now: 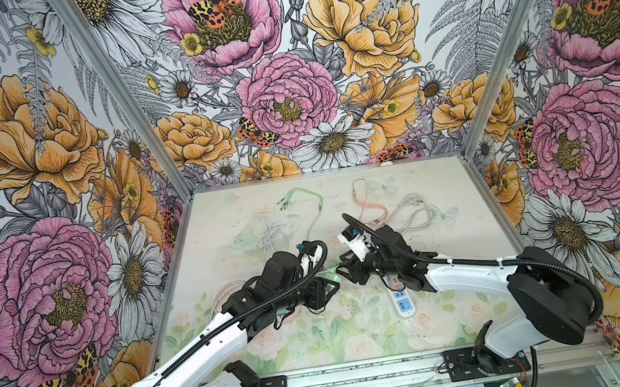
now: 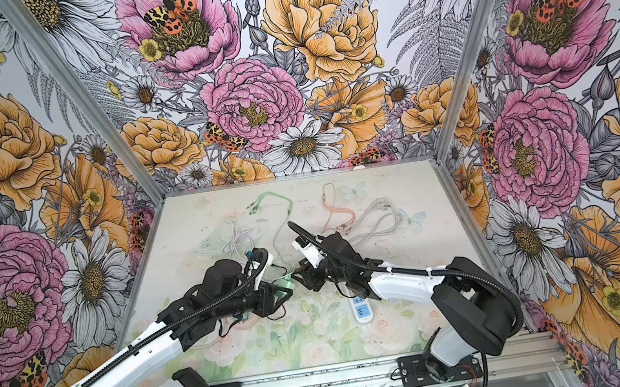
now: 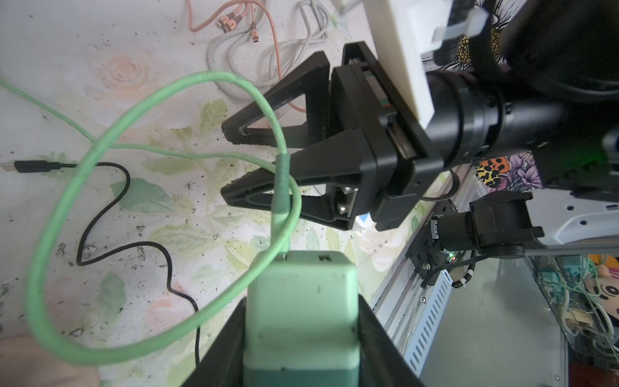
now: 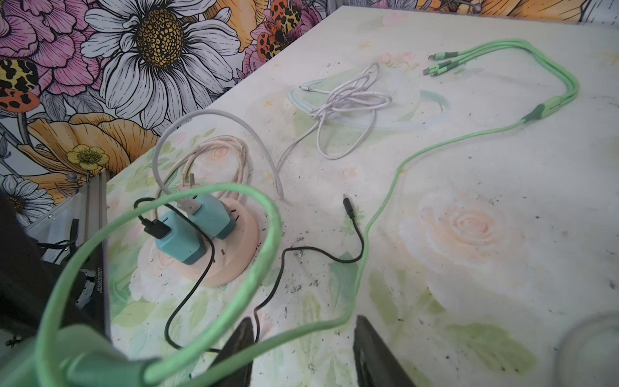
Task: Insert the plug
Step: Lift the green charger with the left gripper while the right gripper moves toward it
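The left gripper (image 3: 301,300) is clamped on the mint adapter (image 3: 301,278). The green cable (image 3: 67,234) ends in the plug (image 3: 281,187), which meets the adapter's port face with its long axis running straight out toward the right gripper (image 3: 227,164). That gripper's 2 jaws stand apart and empty, the plug off to one side of them rather than between. So the right arm looks best placed to close on it and push along that axis; I cannot tell how deep it already sits.

left gripper (image 3: 301,298) clamps the green charger (image 3: 301,321), its cable (image 3: 37,284) seemingly plugged in.
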`<state>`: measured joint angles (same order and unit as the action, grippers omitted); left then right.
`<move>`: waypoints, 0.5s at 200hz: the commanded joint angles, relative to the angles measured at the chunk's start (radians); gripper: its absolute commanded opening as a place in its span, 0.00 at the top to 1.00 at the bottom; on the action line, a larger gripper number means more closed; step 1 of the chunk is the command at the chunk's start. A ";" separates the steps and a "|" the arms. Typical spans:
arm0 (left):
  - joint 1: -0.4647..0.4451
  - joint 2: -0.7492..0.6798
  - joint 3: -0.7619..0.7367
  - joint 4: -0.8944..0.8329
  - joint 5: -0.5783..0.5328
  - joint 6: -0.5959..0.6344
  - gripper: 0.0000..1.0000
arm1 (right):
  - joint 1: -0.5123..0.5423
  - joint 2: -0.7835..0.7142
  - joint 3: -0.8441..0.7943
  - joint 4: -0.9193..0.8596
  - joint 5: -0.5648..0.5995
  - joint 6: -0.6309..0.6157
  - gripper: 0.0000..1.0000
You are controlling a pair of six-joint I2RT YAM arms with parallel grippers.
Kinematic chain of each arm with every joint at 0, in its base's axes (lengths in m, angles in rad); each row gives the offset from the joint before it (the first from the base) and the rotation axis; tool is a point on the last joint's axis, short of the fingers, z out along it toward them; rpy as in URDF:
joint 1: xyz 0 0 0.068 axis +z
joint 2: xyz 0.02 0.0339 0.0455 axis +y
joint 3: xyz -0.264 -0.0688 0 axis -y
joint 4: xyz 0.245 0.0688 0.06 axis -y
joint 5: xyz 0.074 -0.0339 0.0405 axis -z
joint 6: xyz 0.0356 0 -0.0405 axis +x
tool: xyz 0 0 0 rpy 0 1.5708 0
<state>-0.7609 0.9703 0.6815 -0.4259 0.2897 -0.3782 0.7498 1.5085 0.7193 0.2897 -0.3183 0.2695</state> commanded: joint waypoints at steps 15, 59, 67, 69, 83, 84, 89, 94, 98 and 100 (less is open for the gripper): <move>-0.009 -0.028 -0.025 0.052 0.021 -0.014 0.63 | 0.005 0.010 0.039 0.107 0.057 0.035 0.70; -0.005 -0.060 -0.052 0.050 -0.008 -0.023 0.63 | 0.005 -0.034 0.025 0.081 0.115 0.013 0.99; -0.002 -0.067 -0.058 0.050 -0.013 -0.027 0.64 | 0.005 -0.048 0.025 0.062 0.131 0.005 1.00; 0.000 -0.068 -0.058 0.050 -0.016 -0.027 0.64 | 0.005 -0.052 0.025 0.057 0.136 0.003 1.00; 0.004 -0.075 -0.065 0.039 -0.030 -0.033 0.63 | 0.005 -0.084 0.028 0.007 0.178 -0.022 1.00; 0.003 -0.075 -0.065 0.037 -0.031 -0.033 0.63 | 0.004 -0.087 0.029 0.003 0.182 -0.024 1.00; 0.005 -0.075 -0.065 0.027 -0.037 -0.033 0.63 | 0.004 -0.097 0.031 -0.011 0.197 -0.033 1.00; 0.005 -0.073 -0.064 0.020 -0.041 -0.033 0.63 | 0.003 -0.107 0.034 -0.028 0.212 -0.042 1.00; 0.006 -0.070 -0.063 0.016 -0.043 -0.033 0.63 | 0.002 -0.117 0.036 -0.039 0.226 -0.048 1.00; 0.006 -0.069 -0.063 0.015 -0.041 -0.033 0.63 | 0.002 -0.120 0.036 -0.043 0.232 -0.050 1.00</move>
<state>-0.7624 0.9112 0.6254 -0.4164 0.2779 -0.3965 0.7498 1.4555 0.7280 0.3058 -0.1841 0.2684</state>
